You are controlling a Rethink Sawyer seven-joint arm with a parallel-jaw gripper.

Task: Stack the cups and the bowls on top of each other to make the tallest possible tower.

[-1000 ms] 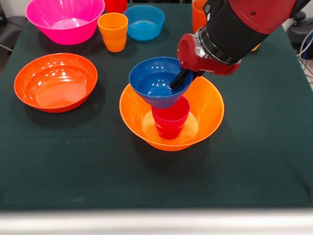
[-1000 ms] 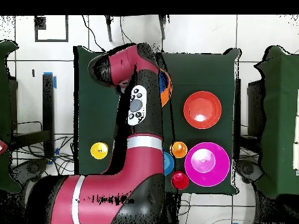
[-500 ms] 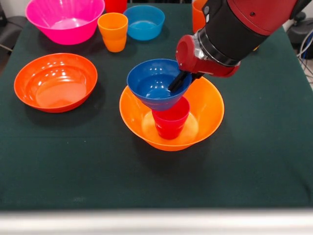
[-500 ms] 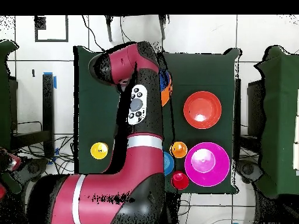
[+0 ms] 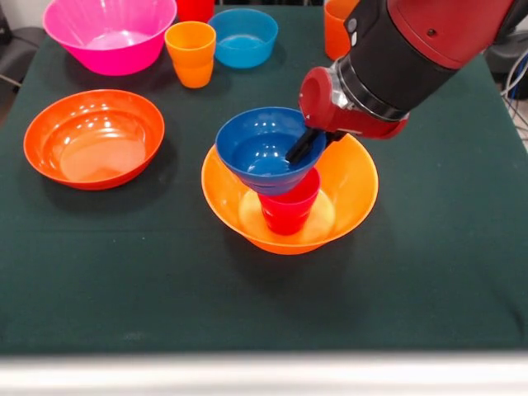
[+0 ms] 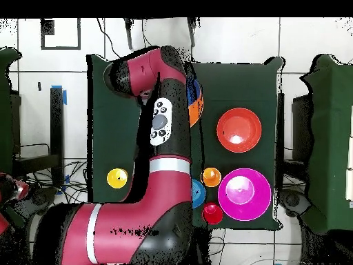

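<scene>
In the front view a big yellow-orange bowl sits mid-table as the tower's base, with a red cup upright inside it. A small dark blue bowl rests on or just above that cup's mouth, slightly tilted. My gripper is shut on the blue bowl's right rim, and one black finger shows inside the bowl. From overhead the arm hides the tower, and only a sliver of the yellow-orange bowl shows.
A wide orange-red bowl lies at the left. Along the far edge stand a pink bowl, an orange cup, a light blue bowl, a red cup and another orange cup. A yellow cup shows overhead.
My gripper has shifted a little toward the front with the dark blue bowl, keeping it at the same height over the red cup. Nothing else has moved.
</scene>
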